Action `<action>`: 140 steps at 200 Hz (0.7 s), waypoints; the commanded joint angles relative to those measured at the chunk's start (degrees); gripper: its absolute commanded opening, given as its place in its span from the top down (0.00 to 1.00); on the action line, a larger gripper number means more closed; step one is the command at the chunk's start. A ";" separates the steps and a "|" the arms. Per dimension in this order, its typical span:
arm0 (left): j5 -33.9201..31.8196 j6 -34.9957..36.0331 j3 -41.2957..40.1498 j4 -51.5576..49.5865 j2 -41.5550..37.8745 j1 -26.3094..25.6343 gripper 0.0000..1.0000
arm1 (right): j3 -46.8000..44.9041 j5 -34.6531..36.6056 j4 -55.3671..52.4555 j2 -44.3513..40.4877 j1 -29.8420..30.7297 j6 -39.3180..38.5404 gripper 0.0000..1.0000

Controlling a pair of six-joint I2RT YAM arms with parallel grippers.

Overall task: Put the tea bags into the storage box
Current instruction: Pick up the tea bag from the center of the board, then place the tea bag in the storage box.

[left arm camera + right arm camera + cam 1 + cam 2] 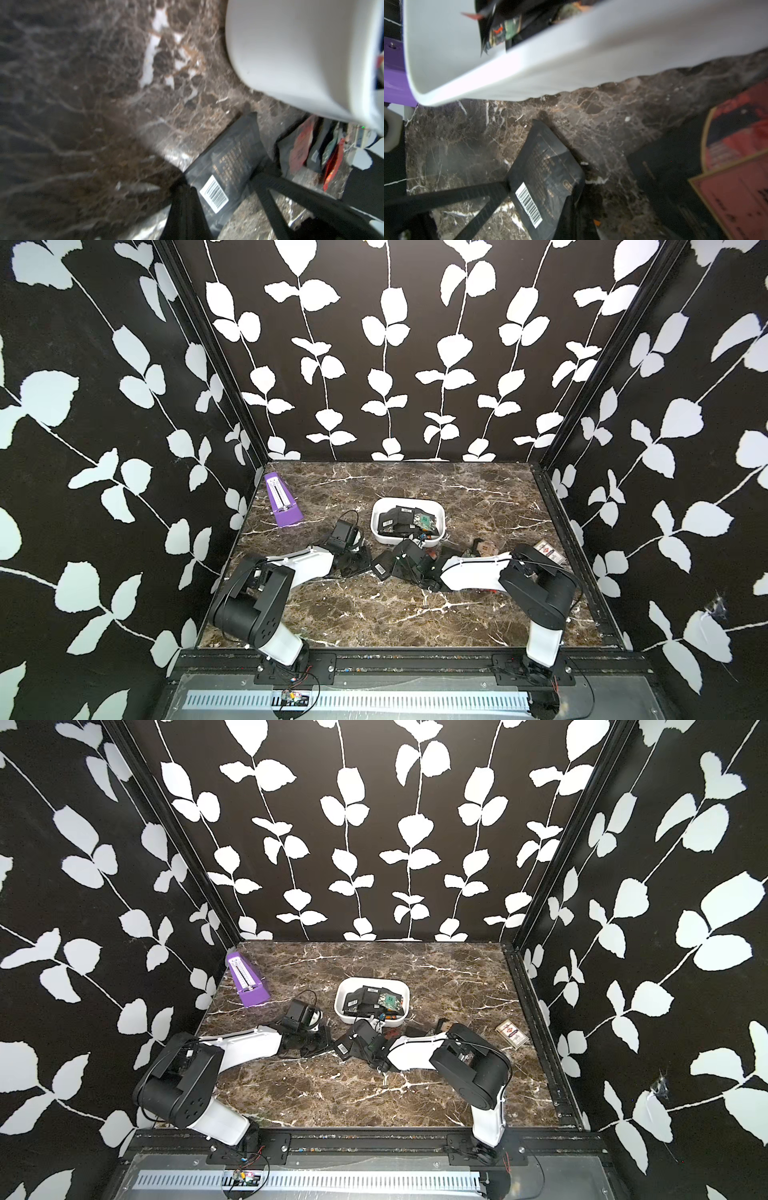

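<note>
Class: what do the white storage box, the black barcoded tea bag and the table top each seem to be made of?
The storage box looks plastic: smooth matt white walls, rounded corners. The black tea bag is likely foil or plastic film: slight sheen, creases, barcode label. The table top looks marble, brown with white veins; stone or printed laminate, cannot tell.

White storage box (340, 1009) on the counter (332, 1094) holds mostly black tea bags (370, 997). Purple metronome (248, 982) stands in the far left corner; printed card pack (512, 1034) lies at right; a barcoded tea bag (343, 1047) shows near the box's front.
</note>
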 commanded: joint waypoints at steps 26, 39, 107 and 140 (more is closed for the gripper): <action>-4.55 5.40 4.89 -13.39 -8.58 -0.35 1.00 | 3.24 2.34 -7.40 -5.38 1.15 -3.82 1.00; -5.14 5.77 6.35 -16.01 -10.79 -0.35 1.00 | 3.65 3.49 -10.87 -8.39 1.82 -4.84 1.00; -1.69 0.87 2.29 -17.63 -25.63 -0.31 0.98 | 9.12 11.91 -29.08 -26.06 3.57 -11.58 1.00; 1.12 -2.45 -1.32 -16.02 -29.70 -0.35 0.97 | 14.49 10.88 -30.30 -27.13 -0.39 -15.73 1.00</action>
